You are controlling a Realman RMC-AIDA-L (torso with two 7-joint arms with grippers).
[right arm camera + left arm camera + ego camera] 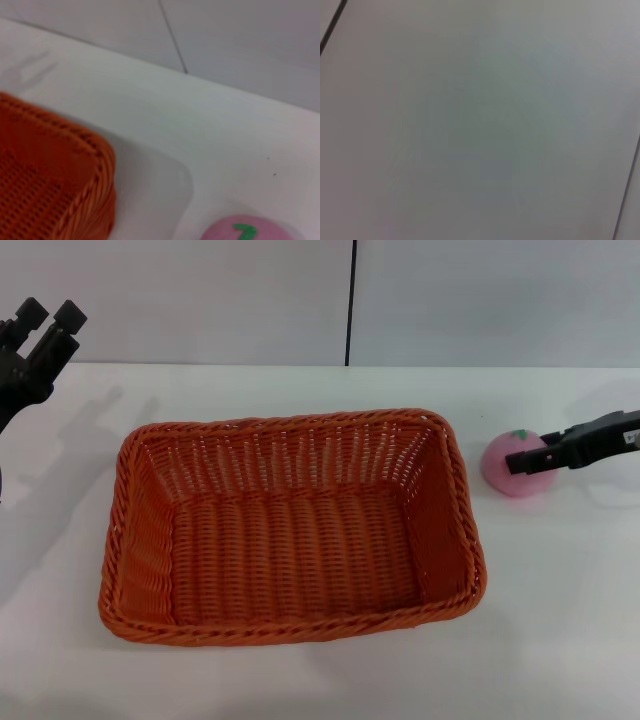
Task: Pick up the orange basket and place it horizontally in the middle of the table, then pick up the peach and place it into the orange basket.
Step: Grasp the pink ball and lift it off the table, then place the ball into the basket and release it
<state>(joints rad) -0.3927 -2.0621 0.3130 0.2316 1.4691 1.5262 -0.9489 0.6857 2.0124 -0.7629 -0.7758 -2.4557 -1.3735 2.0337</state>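
Note:
The orange basket [290, 625] lies lengthwise across the middle of the white table [560, 590], open side up with nothing in it. One of its corners [50, 170] shows in the right wrist view. The pink peach [498, 476] with its green leaf sits on the table just right of the basket, also visible as the peach [245, 231] in the right wrist view. My right gripper [512, 462] reaches in from the right edge, its tip overlapping the peach's right side. My left gripper [48, 315] is raised at the far left, open and holding nothing.
A grey wall with a dark vertical seam [350, 300] runs behind the table. The left wrist view shows only plain wall panel [480, 120]. Bare tabletop lies in front of the basket and to both sides.

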